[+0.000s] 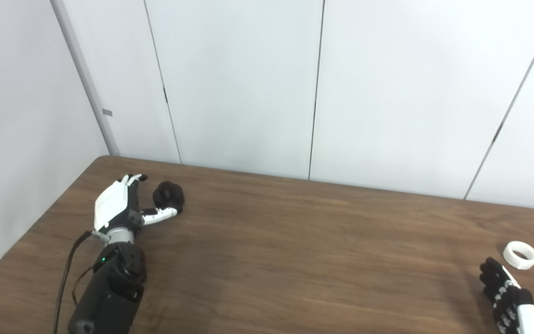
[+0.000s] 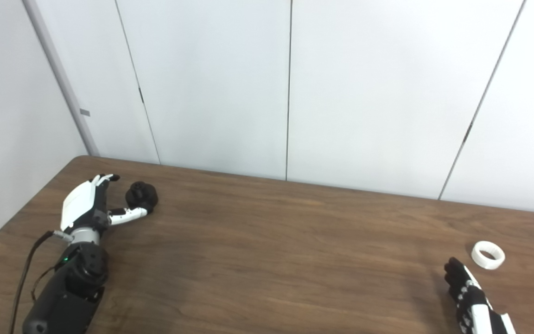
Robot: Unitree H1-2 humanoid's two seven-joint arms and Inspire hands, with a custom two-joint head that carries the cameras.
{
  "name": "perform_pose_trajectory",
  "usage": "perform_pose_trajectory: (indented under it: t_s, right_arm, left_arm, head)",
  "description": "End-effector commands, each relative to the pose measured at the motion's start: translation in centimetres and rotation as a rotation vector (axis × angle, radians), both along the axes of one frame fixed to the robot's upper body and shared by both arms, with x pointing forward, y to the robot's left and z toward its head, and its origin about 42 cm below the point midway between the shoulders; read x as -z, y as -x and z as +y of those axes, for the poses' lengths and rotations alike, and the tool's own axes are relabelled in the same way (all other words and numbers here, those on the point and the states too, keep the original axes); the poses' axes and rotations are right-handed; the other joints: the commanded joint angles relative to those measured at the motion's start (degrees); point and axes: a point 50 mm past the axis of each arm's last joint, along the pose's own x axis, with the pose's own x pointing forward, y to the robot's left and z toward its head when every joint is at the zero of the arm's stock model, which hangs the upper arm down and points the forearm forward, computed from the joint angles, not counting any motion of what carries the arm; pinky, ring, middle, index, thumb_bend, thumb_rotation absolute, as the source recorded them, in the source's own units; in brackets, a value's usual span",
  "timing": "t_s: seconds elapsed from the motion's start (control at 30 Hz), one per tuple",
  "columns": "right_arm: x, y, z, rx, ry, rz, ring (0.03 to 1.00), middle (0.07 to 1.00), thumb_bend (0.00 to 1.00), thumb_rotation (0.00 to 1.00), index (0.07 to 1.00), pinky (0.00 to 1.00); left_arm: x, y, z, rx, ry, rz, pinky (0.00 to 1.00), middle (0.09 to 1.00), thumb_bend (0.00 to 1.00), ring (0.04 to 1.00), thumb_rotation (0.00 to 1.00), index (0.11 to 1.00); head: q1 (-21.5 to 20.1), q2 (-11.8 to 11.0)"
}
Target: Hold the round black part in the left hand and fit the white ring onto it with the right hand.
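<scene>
The round black part (image 1: pixel 168 196) rests on the table near its far left corner. My left hand (image 1: pixel 123 206) lies just left of it, open, fingers stretched toward the wall and the thumb reaching out under the part's near side; whether the thumb touches it I cannot tell. Far to the right, the white ring (image 1: pixel 520 254) lies flat on the table. My right hand (image 1: pixel 508 294) sits a little in front of the ring, apart from it, fingers extended and holding nothing; its lower portion is cut off by the picture's edge.
The brown wooden table (image 1: pixel 295 260) runs across the whole view, with its rounded far left corner (image 1: pixel 102 160) against white wall panels. A black cable (image 1: pixel 65 273) trails along my left forearm.
</scene>
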Motion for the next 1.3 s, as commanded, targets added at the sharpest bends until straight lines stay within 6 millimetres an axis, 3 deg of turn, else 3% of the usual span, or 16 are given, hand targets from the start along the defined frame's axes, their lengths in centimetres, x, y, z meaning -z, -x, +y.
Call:
perform_pose_trajectory:
  t_s: [0.0, 0.67, 1.27]
  right_arm:
    - [1.8, 1.0, -0.2, 0.012, -0.009, 0.054, 0.954, 0.932, 0.62, 1.0, 0.92, 1.0]
    - [1.6, 1.2, -0.1, 0.015, -0.013, 0.048, 0.932, 0.919, 0.58, 1.0, 0.912, 1.0]
    - [1.5, 1.3, -0.3, 0.015, -0.008, 0.053, 0.937, 0.921, 0.59, 1.0, 0.911, 1.0]
  left_arm:
    - [-3.3, -1.6, 0.8, -0.01, -0.055, -0.071, 1.0, 0.976, 0.93, 1.0, 0.38, 0.875]
    - [-2.7, -5.5, 1.3, -0.011, -0.064, 0.062, 1.0, 0.97, 0.97, 1.0, 0.43, 0.839]
    - [-2.2, -6.2, 1.6, -0.025, -0.041, 0.079, 1.0, 0.942, 0.93, 0.989, 0.39, 0.801]
  head:
    - [0.0, 0.1]
    - [-0.7, 0.5]
    - [-0.5, 0.8]
